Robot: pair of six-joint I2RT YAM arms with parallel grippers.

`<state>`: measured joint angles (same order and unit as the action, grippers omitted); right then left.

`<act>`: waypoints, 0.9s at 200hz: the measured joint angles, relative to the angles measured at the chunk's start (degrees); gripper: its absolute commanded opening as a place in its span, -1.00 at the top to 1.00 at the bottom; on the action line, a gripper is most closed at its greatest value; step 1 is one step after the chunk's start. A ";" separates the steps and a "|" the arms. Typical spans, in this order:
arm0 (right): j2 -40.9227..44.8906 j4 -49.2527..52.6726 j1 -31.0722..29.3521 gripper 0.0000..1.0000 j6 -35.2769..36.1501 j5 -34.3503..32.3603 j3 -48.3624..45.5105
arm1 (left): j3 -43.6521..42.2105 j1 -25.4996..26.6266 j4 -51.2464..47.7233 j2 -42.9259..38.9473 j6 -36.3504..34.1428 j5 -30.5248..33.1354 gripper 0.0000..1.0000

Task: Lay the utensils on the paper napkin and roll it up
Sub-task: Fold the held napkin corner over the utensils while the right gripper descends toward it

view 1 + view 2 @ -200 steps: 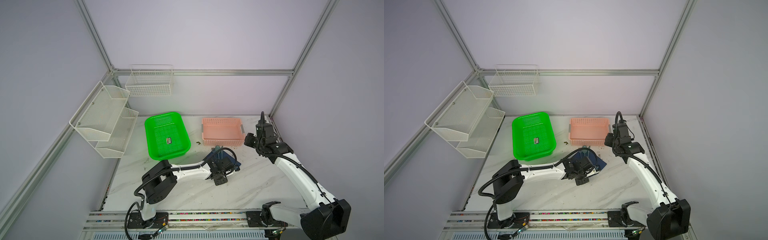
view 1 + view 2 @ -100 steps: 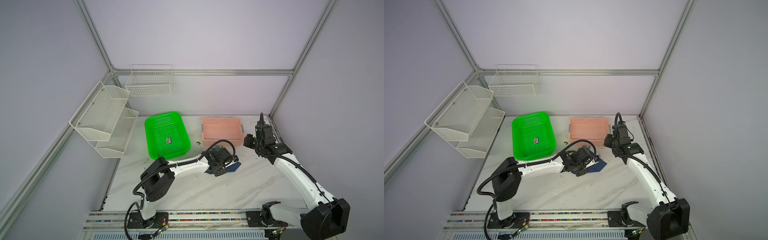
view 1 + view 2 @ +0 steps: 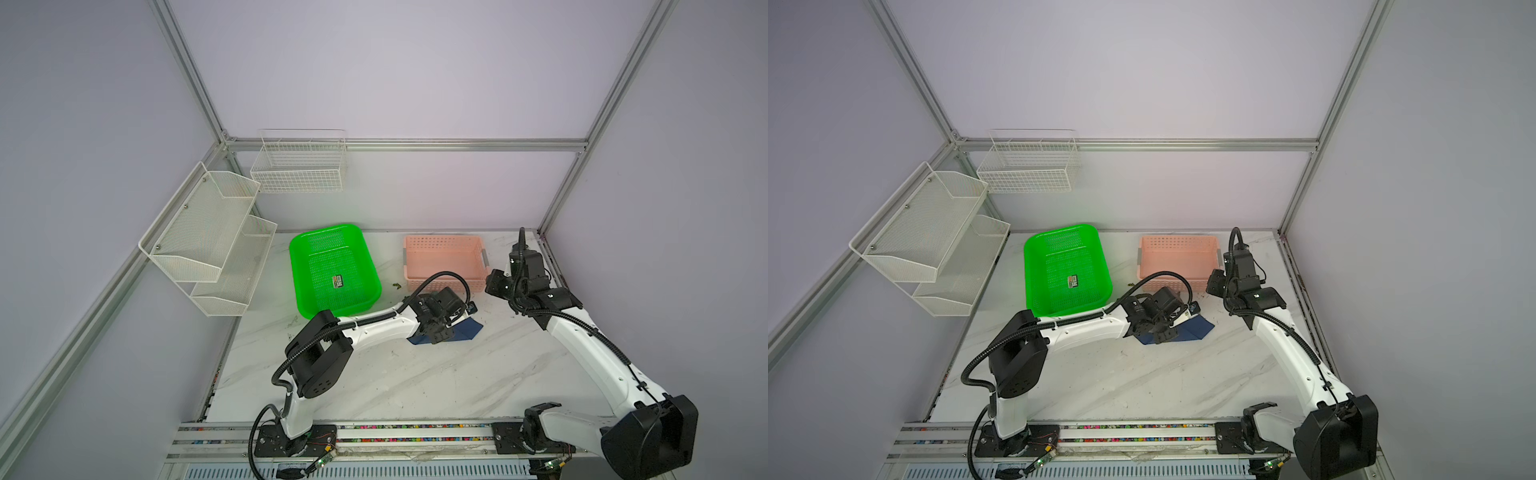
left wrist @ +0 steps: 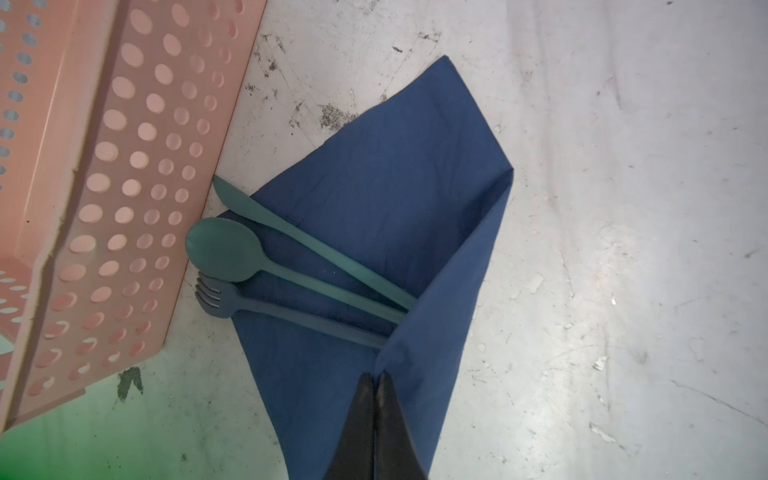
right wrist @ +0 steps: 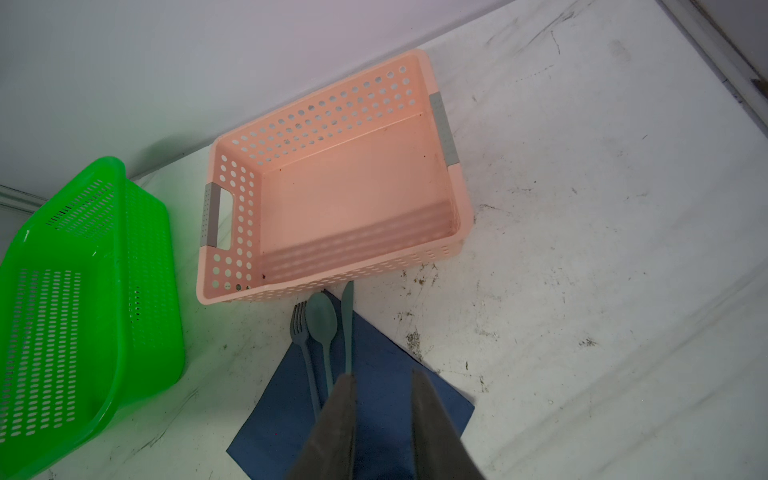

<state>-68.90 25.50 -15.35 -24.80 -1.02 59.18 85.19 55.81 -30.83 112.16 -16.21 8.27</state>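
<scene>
The dark blue paper napkin [image 4: 395, 199] lies on the marble table just in front of the pink basket; in both top views its right part [image 3: 467, 330] [image 3: 1198, 328] and a strip of its left part show past my left gripper. My left gripper [image 4: 376, 378] [image 3: 436, 334] is shut on one napkin corner, which is lifted and folded over the utensils' handles. The teal knife [image 4: 316, 245], spoon [image 4: 224, 249] and fork [image 4: 216, 295] lie side by side, heads sticking out toward the basket. My right gripper [image 5: 384, 376] [image 3: 492, 286] hovers by the basket's right end, open with nothing between its fingers.
The pink basket [image 3: 442, 243] [image 5: 332, 291] stands empty, close to the utensil heads. A green basket [image 3: 299, 270] to its left holds a small printed card [image 3: 338, 281]. White wire racks [image 3: 199, 232] hang on the left and back walls.
My left gripper has moved away from the front edge toward the pink basket, drawing the napkin corner over the utensil handles. The right arm has barely moved.
</scene>
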 measured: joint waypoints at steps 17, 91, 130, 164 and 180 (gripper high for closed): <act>0.00 -0.63 0.00 0.47 -0.37 0.48 -0.83 | 0.09 -0.50 0.15 0.81 -0.13 0.00 0.93; 2.78 -1.64 0.00 0.47 -3.08 0.85 -6.23 | 0.44 -1.90 3.30 3.10 -0.83 -0.04 0.93; 5.95 -3.48 0.00 0.48 -5.18 2.84 -11.56 | 1.22 -2.45 4.79 4.37 -0.90 -0.24 0.93; 6.36 -5.42 0.00 0.49 -6.91 7.15 -16.57 | 1.55 -2.93 5.14 5.27 -0.90 -0.48 0.93; 6.34 -6.47 0.00 0.50 -7.63 9.66 -18.23 | 1.55 -2.97 5.14 5.51 -0.90 -0.55 0.93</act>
<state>-62.57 19.03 -15.35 -32.42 8.64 40.95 86.74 52.84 -25.69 117.67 -17.10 7.73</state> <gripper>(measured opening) 0.257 0.047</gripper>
